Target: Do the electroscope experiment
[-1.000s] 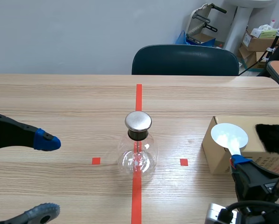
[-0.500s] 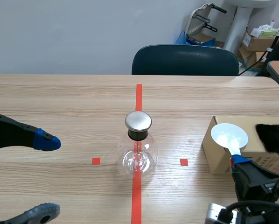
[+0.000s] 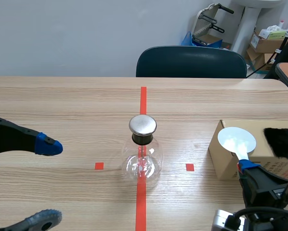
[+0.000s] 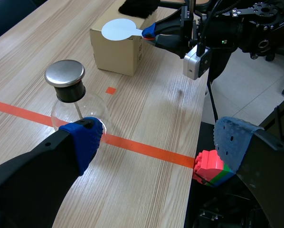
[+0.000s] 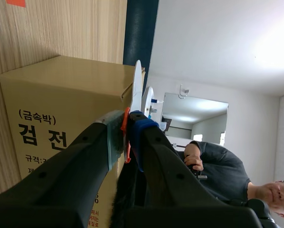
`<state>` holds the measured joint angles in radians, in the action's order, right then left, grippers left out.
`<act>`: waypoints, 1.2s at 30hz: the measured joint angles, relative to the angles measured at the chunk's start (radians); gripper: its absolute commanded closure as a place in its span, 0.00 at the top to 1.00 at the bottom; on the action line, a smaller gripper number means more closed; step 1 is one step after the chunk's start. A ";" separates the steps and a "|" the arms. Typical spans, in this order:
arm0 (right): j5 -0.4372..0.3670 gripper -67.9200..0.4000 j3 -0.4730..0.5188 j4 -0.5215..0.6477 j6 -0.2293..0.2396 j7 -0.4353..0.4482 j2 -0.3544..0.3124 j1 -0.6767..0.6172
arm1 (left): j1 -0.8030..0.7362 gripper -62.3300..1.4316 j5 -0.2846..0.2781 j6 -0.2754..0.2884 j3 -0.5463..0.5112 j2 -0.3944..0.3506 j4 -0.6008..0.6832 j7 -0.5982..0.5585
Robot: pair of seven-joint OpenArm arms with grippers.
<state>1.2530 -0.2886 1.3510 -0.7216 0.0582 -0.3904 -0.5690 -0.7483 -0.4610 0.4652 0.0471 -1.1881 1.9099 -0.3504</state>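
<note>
Electroscope [image 3: 142, 150] of clear round glass, with a black neck and a flat metal cap, stands upright at the middle of the pale wooden table [image 3: 62, 103], on the long orange-red tape line. The left gripper [image 3: 47, 183] is held high at the robot's left, well apart from the flask, its blue-padded fingers spread wide with nothing between them. The right gripper [image 3: 246, 167] sits at the robot's right, its two fingers pinched together on the thin orange handle of a flat white disc [image 3: 236, 139], which stands up past the fingertips at the near upper edge of a brown cardboard box [image 3: 221, 161] (whether disc and box touch cannot be told). A tuft of black fur [image 3: 281, 142] lies on top of the box, beside the disc. Box and disc are near the electroscope on its right side, apart from it. A dark teal chair [image 3: 191, 61] stands behind the far edge of the table, and in the right wrist view a person [image 5: 218, 173] in dark clothing shows beyond the box.
</note>
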 measured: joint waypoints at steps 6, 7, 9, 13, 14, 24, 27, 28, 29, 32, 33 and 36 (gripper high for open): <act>0.000 0.02 0.000 0.000 0.000 0.000 0.000 0.000 | 0.000 0.82 0.000 0.000 0.000 0.000 0.000 0.000; 0.000 0.02 0.000 0.000 0.000 0.000 0.000 0.000 | 0.000 0.82 0.000 0.000 0.000 0.000 0.000 0.000; 0.000 0.02 0.000 0.000 0.000 0.000 0.000 0.000 | 0.000 0.82 0.000 0.000 0.000 0.000 0.000 0.000; 0.000 0.02 0.000 0.000 0.000 0.000 0.000 0.000 | 0.000 0.82 0.000 0.000 0.000 0.000 0.000 0.000; 0.000 0.02 0.000 0.000 0.000 0.000 0.000 0.000 | 0.000 0.82 0.000 0.000 0.000 0.000 0.000 0.000; 0.000 0.02 0.000 0.000 0.000 0.000 0.000 0.000 | 0.000 0.82 0.000 -0.001 0.000 0.000 0.000 0.002; -0.004 0.02 0.000 0.000 -0.004 0.000 0.000 0.000 | 0.000 0.82 0.000 -0.012 0.000 0.000 0.000 0.002; -0.004 0.02 0.000 0.003 -0.003 -0.002 0.000 0.000 | 0.000 0.82 0.000 -0.012 0.000 0.000 0.000 0.002; -0.004 0.02 0.000 0.009 -0.003 -0.007 0.000 0.000 | 0.000 0.82 0.000 -0.017 0.000 0.000 0.000 0.002; -0.004 0.02 0.000 0.062 -0.002 -0.037 0.000 -0.006 | 0.000 0.81 0.000 -0.074 0.000 0.001 0.000 0.000; -0.007 0.02 -0.005 0.086 -0.002 -0.053 0.000 -0.006 | 0.000 0.81 0.000 -0.091 0.000 0.003 0.000 0.000; 0.000 0.02 -0.027 0.161 -0.001 -0.087 0.000 -0.005 | 0.000 0.58 0.000 -0.106 0.000 0.003 0.000 0.000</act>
<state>1.2533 -0.3153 1.5124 -0.7227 -0.0288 -0.3904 -0.5743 -0.7483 -0.4614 0.3588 0.0471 -1.1854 1.9099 -0.3504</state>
